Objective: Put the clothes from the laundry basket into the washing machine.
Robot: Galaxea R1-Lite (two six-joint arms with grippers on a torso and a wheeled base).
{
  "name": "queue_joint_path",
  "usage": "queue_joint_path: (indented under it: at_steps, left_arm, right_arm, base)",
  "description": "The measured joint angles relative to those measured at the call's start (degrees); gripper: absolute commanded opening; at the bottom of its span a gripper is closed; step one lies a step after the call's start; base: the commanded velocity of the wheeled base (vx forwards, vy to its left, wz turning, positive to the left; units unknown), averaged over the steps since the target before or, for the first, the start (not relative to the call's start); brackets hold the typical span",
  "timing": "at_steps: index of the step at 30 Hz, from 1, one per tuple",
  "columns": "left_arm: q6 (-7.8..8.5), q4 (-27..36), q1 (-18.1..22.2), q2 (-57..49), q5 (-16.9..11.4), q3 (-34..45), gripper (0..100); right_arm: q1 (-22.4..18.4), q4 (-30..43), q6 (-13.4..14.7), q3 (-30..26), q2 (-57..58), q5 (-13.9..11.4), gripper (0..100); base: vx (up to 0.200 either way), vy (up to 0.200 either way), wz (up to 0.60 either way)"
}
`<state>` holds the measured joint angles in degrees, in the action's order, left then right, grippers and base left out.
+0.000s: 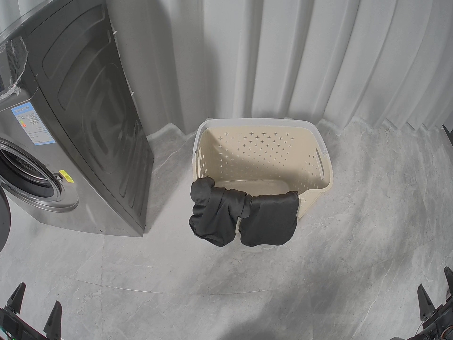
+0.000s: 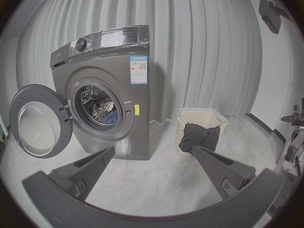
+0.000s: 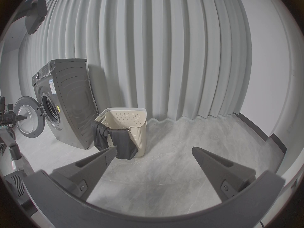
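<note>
While the left gripper [image 1: 39, 293] and right gripper [image 1: 433, 277] sit spread and empty, the dark garment [image 1: 243, 213] lies well ahead of both.
Nearest, each gripper's fingers stand wide apart over the grey floor [image 1: 292, 284]. Farther off, between the two, the garment drapes over the near rim of the laundry basket [image 1: 264, 122], hanging mostly down its outside wall. Left of the basket stands the washing machine [image 1: 85, 119], its door [image 2: 39, 121] open, with blue cloth [image 2: 109, 117] in the drum. A white curtain [image 1: 283, 48] hangs behind.
</note>
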<state>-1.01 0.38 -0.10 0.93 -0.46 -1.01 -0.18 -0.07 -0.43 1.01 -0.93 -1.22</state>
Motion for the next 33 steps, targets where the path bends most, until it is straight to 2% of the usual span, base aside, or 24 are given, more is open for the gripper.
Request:
queue_joint_path:
  at_steps: [4, 33]
  left_arm:
    - [-0.07, -0.02, 0.0, 0.0, 0.0, 0.0, 100]
    - [-0.07, 0.05, 0.0, 0.0, -0.07, 0.0, 100]
  right_arm:
    - [0.0, 0.0, 0.0, 0.0, 0.0, 0.0, 100]
    - [-0.09, 0.0, -0.01, 0.0, 0.0, -0.17, 100]
  base:
    - [0.2, 0.0, 0.0]
    - [0.0, 0.0, 0.0]
